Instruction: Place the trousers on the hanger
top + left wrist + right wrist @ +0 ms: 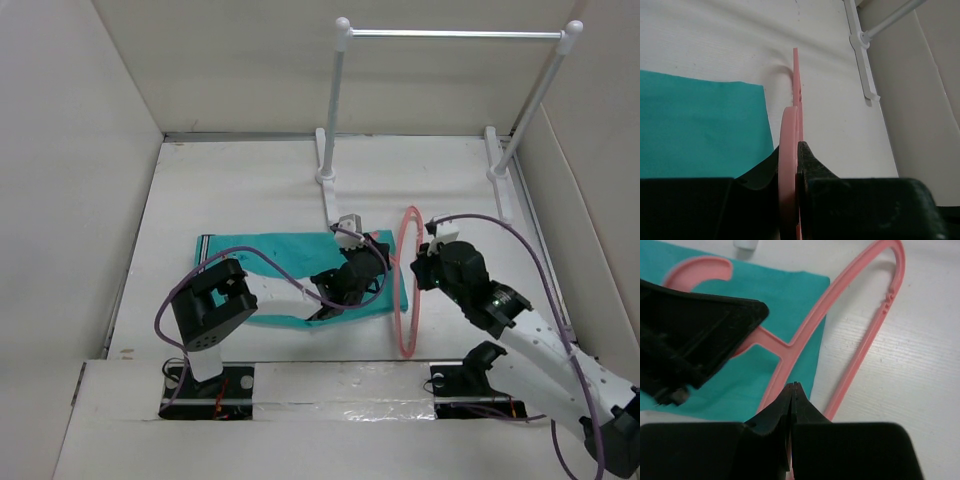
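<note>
The teal trousers (270, 248) lie flat on the table, striped waistband at the left. They also show in the left wrist view (695, 125) and the right wrist view (740, 382). The pink hanger (403, 310) stands on edge just past the trousers' right end. My left gripper (368, 272) reaches over the trousers and is shut on the hanger (796, 90) near its hook; it shows as a black shape in the right wrist view (700, 335). My right gripper (422, 262) is shut, close beside the hanger (812, 314), its tips (795, 386) in front of one arm.
The white-and-grey rail stand (455, 34) rises at the back, its feet on the table (865, 40). White walls enclose the table on the left, back and right. A raised white ledge runs along the near edge by the arm bases.
</note>
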Robot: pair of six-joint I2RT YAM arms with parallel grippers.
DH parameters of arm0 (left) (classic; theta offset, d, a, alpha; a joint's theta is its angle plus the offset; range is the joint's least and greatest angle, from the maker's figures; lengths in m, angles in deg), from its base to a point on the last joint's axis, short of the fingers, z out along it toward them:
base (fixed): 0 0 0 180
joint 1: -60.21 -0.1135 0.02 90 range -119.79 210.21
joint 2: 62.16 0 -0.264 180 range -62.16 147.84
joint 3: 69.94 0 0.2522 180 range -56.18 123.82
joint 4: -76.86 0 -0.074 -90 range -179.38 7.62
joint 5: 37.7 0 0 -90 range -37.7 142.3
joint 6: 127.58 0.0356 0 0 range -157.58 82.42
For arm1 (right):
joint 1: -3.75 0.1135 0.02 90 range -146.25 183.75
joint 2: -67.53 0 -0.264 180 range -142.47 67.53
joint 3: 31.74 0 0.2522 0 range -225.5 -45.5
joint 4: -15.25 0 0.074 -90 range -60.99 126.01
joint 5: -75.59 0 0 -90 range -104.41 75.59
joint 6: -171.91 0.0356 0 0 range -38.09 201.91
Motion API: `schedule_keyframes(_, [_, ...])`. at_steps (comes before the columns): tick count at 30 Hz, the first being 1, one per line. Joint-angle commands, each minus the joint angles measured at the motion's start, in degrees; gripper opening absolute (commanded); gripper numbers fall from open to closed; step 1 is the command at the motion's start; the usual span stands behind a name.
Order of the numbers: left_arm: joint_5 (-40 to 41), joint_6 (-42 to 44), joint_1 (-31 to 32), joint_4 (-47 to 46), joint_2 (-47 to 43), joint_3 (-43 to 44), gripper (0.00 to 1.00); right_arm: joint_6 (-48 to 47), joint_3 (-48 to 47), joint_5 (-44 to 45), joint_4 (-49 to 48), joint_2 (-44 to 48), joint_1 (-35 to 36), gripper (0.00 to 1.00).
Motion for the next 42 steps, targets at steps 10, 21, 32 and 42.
schedule_keyframes(10, [8.5, -5.8, 0.6, -4.6, 1.7, -1.6, 0.00, -3.5, 9.6, -20.6, -20.5, -11.6, -14.4, 0.39])
schedule_keyframes(21, [7.6, -5.5, 0.0, -4.4, 1.6, -3.8, 0.00, -4.6, 10.2, -30.6, -33.3, -26.8, -18.1, 0.47])
schedule_keyframes(32, [6.3, -3.4, -1.6, -7.4, 1.5, -6.7, 0.00, -2.1, 12.8, -35.2, -41.3, -34.7, -21.1, 0.46])
schedule_keyframes(42, [7.3, 0.2, -1.6, -9.0, 1.9, -7.1, 0.00, -1.6, 14.7, -42.5, -43.7, -34.7, -23.9, 0.18])
